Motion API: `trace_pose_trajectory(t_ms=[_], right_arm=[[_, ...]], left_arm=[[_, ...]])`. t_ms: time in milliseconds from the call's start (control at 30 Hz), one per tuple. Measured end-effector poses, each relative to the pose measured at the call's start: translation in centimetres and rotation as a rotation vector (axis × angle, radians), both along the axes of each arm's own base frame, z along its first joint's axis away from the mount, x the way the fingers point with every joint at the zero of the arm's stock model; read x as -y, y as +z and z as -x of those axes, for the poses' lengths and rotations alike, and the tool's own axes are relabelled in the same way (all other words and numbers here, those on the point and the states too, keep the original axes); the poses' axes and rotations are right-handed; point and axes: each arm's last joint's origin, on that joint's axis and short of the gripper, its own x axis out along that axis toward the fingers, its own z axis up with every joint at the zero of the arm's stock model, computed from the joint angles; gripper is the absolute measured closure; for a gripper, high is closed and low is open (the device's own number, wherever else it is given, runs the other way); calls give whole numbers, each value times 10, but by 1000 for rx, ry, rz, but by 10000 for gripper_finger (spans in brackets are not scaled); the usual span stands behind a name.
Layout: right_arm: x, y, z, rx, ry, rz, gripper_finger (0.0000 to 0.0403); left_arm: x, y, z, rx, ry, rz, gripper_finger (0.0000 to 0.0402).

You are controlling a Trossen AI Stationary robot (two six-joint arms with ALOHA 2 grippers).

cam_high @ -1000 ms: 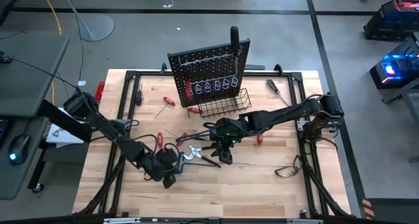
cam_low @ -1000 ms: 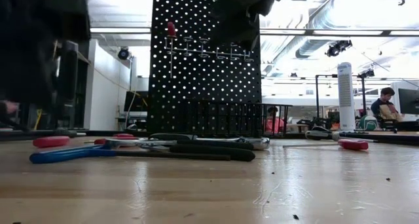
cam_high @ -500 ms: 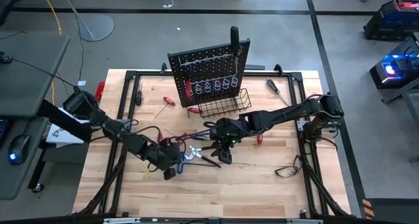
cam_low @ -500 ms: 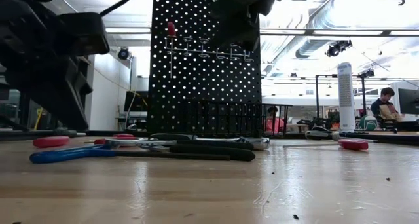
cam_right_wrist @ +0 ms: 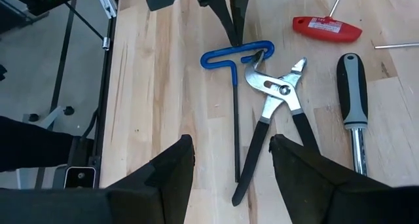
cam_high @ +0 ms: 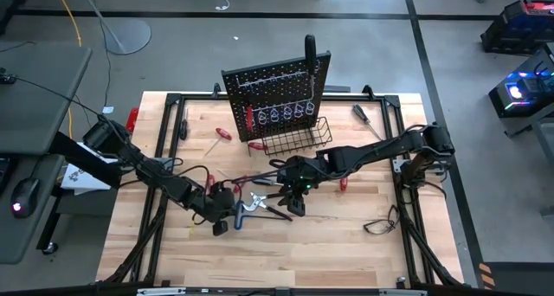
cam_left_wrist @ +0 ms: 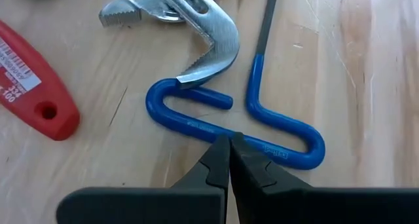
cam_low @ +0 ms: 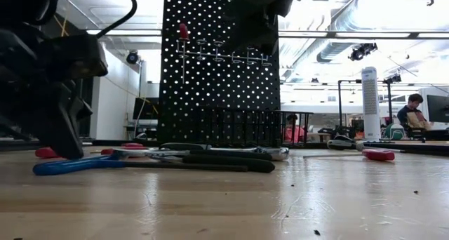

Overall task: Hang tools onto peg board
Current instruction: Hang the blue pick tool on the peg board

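While both arms reach over the table (cam_high: 363,244), the peg board (cam_high: 277,93) stands upright at the far edge, beyond both end effectors, with a black wire basket (cam_high: 299,138) at its foot and one red-handled screwdriver (cam_high: 249,119) hanging on it.

The tools lie loose on the table in front of the board. Silver pliers (cam_right_wrist: 278,96) with black grips lie ahead of the right end effector, between a blue T-shaped hex key (cam_right_wrist: 236,57) and a black-handled screwdriver (cam_right_wrist: 353,93); the plier jaws touch the blue handle. A red T-handle key (cam_right_wrist: 326,29) lies beyond the screwdriver.

The right end effector (cam_right_wrist: 232,158) hovers above the pliers and the hex key shaft with its fingers spread apart, holding nothing.

The left end effector (cam_left_wrist: 229,155) is pressed together, fingers meeting in a point. Its tip sits directly at the blue handle of the hex key (cam_left_wrist: 262,135), on the side away from the pliers' toothed jaw (cam_left_wrist: 190,27). A red handle (cam_left_wrist: 29,80) lies beside it.
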Motion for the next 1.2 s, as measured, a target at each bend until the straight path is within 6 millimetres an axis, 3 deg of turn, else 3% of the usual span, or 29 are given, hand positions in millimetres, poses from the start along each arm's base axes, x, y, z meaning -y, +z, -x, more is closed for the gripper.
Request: trace_pose_trajectory(t_ms=[133, 233, 400, 967, 1200], right_arm=[[0, 0, 0, 1, 0, 0, 210], [0, 0, 0, 1, 0, 0, 210], [0, 0, 0, 3, 0, 0, 210], [0, 0, 0, -1, 2, 5, 210], [0, -2, 1, -19, -5, 6, 210]], left_arm=[[1, 3, 0, 9, -6, 35, 401], [5, 17, -5, 68, -22, 71, 401], [5, 29, -9, 132, -44, 24, 401], [-3, -6, -7, 42, -75, -29, 401], [-5, -29, -4, 49, -58, -27, 402]])
